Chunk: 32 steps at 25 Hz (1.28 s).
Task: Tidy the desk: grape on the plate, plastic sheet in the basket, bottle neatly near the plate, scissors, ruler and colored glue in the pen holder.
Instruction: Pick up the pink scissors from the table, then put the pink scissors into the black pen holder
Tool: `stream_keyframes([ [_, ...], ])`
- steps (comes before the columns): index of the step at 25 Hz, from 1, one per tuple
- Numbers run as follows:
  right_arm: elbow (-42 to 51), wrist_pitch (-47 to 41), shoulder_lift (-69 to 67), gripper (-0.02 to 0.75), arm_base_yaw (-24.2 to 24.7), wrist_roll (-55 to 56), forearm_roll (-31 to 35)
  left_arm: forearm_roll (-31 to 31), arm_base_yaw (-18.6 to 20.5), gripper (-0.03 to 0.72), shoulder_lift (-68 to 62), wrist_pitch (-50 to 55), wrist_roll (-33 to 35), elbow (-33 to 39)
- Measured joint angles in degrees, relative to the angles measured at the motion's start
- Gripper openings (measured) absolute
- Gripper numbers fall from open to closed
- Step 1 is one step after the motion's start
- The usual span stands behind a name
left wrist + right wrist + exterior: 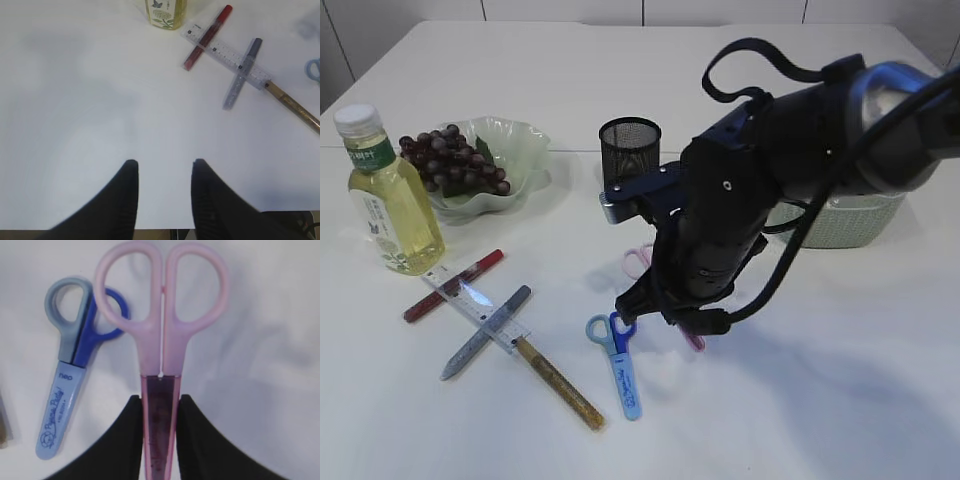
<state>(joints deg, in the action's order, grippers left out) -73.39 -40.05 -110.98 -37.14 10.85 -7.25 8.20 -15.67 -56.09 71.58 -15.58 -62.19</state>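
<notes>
Your right gripper [160, 405] was clamped on the sheathed blade of the pink scissors [161, 330], their handles pointing away from the wrist. Just beside them on the table lay the blue scissors [618, 362] in their pale blue cover. The right arm's bulk hid most of the pink pair from the exterior camera and stood in front of the mesh pen holder [629, 148] and the pale basket [845, 222].

Your left gripper [163, 172] hung over bare table, jaws parted, holding nothing.

Further left, the clear ruler [480, 309] lay crossed with the red glue pen [453, 285] and the silver glue pen [486, 332], the gold glue pen [560, 384] at its end. The bottle [386, 195] stood beside the green plate [528, 150] holding the grapes [448, 158].

The table [840, 400] was plain white.
</notes>
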Motion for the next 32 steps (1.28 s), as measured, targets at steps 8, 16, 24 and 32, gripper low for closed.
stream_keyframes([
  [8, 5.8, 13.9, 5.5, 0.172, 0.0, -0.1, -0.9, 0.0, 0.0, 0.257, 0.0, 0.0, 0.0, 0.0],
  [16, 6.2, 25.2, 5.7, 0.172, 2.4, -0.2, -0.9, 0.0, 0.0, 0.257, 0.0, 0.0, 0.0, 0.0],
  [24, 5.0, 33.7, 5.7, 0.172, 6.3, -0.2, -1.8, -0.1, 0.0, 0.246, 0.0, 0.0, 0.0, 0.0],
  [32, 1.1, 41.0, 5.7, 0.171, 7.1, -0.2, -4.6, -0.1, 0.0, 0.244, 0.0, 0.0, 0.0, 0.0],
])
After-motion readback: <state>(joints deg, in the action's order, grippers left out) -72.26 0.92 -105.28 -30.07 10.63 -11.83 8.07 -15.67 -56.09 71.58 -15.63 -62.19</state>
